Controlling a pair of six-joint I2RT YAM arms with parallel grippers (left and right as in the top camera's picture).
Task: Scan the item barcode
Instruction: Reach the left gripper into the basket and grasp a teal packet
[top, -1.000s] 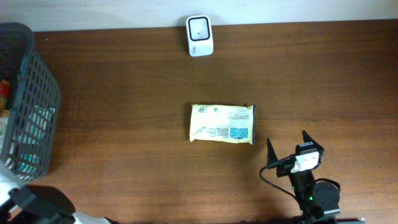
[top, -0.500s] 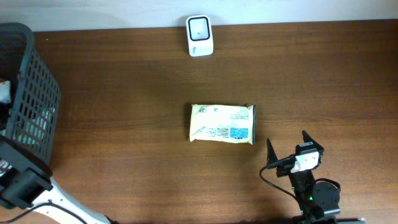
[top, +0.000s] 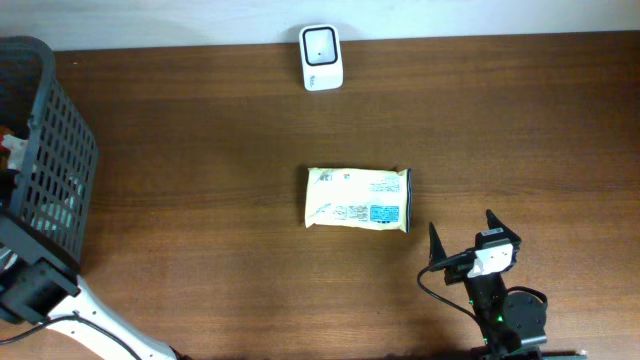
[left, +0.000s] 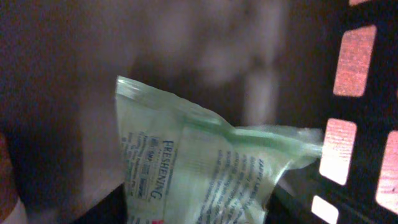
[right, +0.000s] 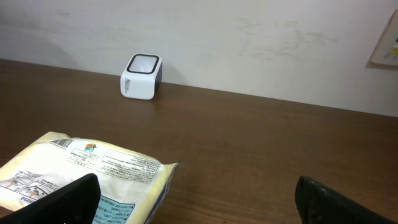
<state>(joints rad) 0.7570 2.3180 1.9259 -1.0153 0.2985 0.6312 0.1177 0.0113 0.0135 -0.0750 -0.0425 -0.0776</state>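
Overhead first: I had the barcode scanner (top: 321, 44) at the table's (top: 200, 150) far edge, a yellow packet (top: 358, 199) lying mid-table, and the right gripper (top: 461, 222) parked near it, jaws wide, holding nothing. On the left wrist view, down inside the wire basket (top: 60, 150), a pale green packet (left: 205, 168) filled the frame with the left gripper (left: 198, 211) right at it; gripped or not, I couldn't tell. The right wrist view showed scanner and yellow packet well apart. My worry was crinkly film slipping out, or snagging the mesh on the lift.
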